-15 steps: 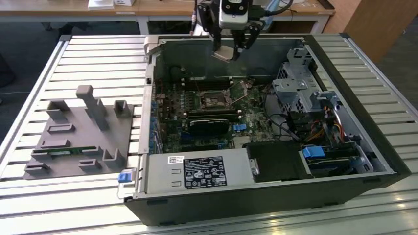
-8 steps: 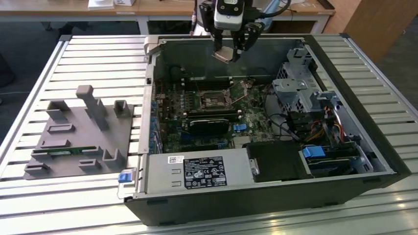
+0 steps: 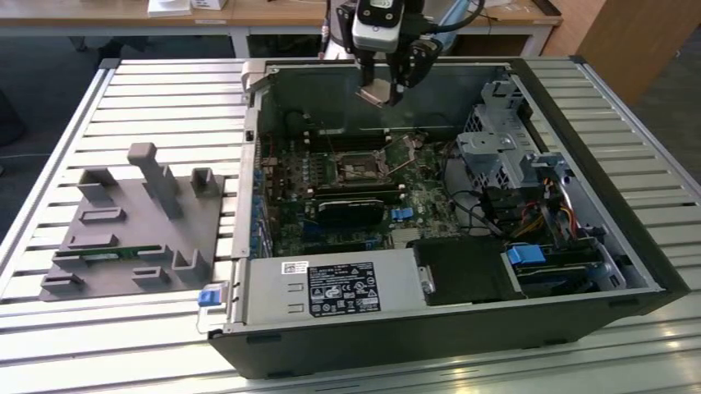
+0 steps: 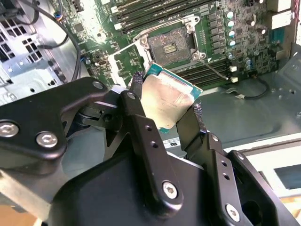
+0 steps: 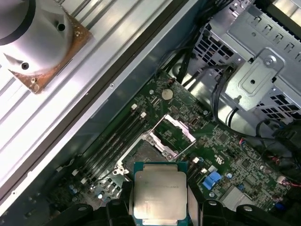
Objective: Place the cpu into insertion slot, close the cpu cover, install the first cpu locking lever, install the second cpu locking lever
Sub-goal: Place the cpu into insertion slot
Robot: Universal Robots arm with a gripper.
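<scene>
The cpu is a flat square chip with a dull silver top and a thin green edge, and its lid faces the cameras in both wrist views. The gripper pinches it by two opposite edges between black fingers, so the chip hangs tilted in the air, clear of the board. Beyond it lies the insertion slot, a dark square with a metal rim and nothing seated in it. The cpu cover stands open just beside the slot. In the exterior view the arm points the gripper down into the open computer case, near its far wall, at twelve o'clock from the slot. A grey fixture tray rests on the slatted table at nine o'clock from the case
</scene>
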